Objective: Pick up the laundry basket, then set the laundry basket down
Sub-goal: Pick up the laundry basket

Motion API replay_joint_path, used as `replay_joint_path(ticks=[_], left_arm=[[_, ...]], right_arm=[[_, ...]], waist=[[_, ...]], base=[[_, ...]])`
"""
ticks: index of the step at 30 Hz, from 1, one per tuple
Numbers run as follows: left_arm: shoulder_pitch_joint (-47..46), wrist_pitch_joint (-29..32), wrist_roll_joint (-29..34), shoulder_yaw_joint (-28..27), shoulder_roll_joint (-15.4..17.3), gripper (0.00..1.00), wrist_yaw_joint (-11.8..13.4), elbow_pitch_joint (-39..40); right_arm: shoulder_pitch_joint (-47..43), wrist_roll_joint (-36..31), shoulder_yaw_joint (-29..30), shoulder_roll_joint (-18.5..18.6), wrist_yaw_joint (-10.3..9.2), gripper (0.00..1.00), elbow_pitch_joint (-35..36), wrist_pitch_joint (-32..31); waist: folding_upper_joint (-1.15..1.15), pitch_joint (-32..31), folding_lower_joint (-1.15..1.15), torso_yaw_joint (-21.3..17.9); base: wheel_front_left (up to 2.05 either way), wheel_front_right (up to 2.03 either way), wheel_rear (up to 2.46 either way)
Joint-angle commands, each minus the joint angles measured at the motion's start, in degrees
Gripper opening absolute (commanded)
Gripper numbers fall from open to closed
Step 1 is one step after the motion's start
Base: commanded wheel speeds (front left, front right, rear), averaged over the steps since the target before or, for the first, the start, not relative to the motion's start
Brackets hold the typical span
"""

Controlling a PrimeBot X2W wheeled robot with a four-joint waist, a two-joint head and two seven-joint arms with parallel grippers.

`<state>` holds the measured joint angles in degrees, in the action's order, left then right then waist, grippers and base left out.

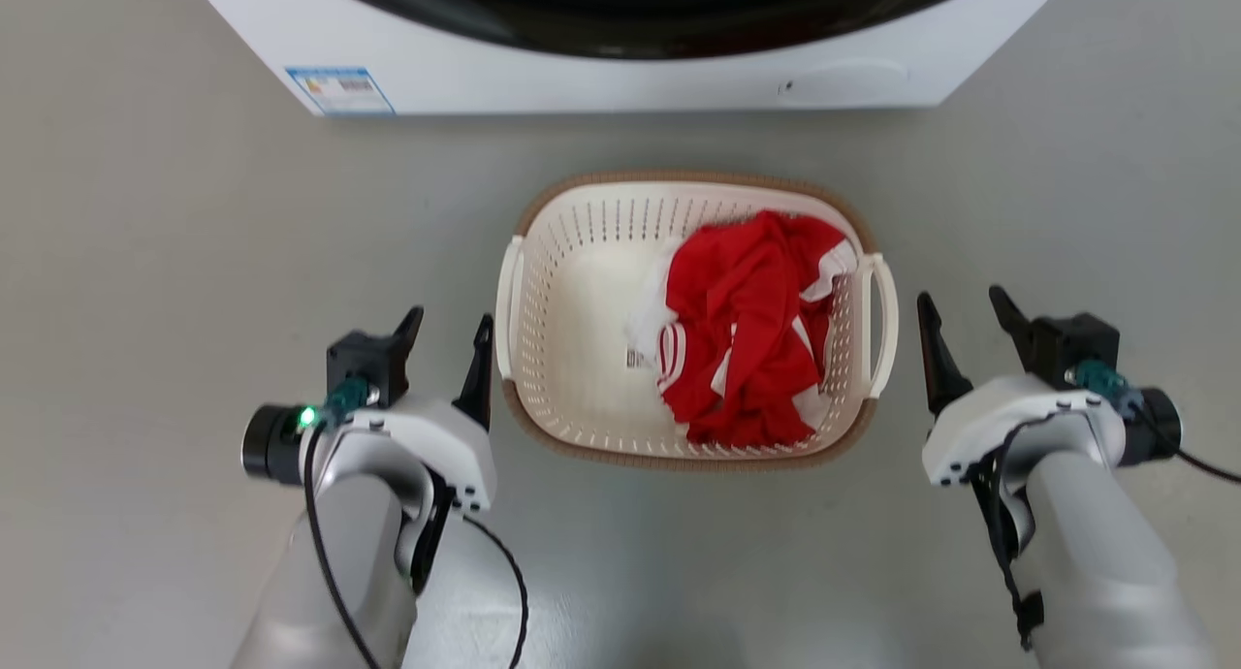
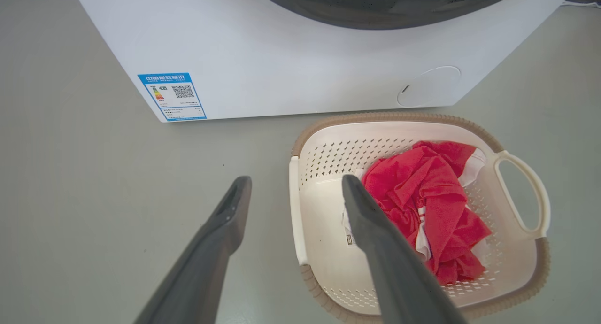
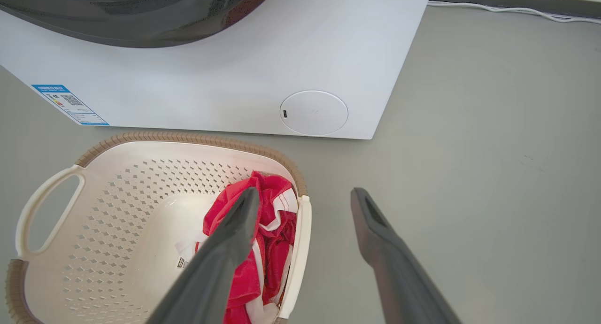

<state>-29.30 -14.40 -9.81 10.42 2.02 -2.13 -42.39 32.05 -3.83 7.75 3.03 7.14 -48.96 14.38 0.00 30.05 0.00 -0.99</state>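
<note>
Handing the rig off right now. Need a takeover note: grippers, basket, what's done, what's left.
Grippers: the left gripper is open and empty, close beside the left handle. The right gripper is open and empty, a gap off the right handle.
Things: the laundry basket sits on the floor in front of the washing machine, with a red and white garment inside, toward its right side.
Done: grippers flank the basket; nothing gripped or lifted.
Left: close on both handles, lift, set it down.
</note>
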Motion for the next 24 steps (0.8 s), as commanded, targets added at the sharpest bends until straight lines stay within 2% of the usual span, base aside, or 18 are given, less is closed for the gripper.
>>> replay_joint_path(ticks=[1,12,24], left_arm=[[-1.65,-0.60,-0.43,-1.09,0.86,1.00,-0.59,0.00],[-15.07,-0.53,-1.03,1.42,0.86,1.00,-1.71,-13.87],[-22.29,-0.58,-2.95,3.85,0.86,1.00,-2.86,-20.63]], right_arm=[[0.88,-0.83,-0.92,-0.15,0.35,1.00,0.33,0.62],[7.45,-2.94,0.85,-0.15,0.35,1.00,-3.71,0.62],[10.11,-3.14,0.25,-0.15,0.35,1.00,-4.70,0.62]], waist=[[0.00,2.23,0.00,-0.01],[0.00,11.05,0.00,-1.16],[0.00,15.98,0.00,-1.32]], base=[[0.00,0.00,0.00],[0.00,0.00,0.00],[0.00,0.00,0.00]])
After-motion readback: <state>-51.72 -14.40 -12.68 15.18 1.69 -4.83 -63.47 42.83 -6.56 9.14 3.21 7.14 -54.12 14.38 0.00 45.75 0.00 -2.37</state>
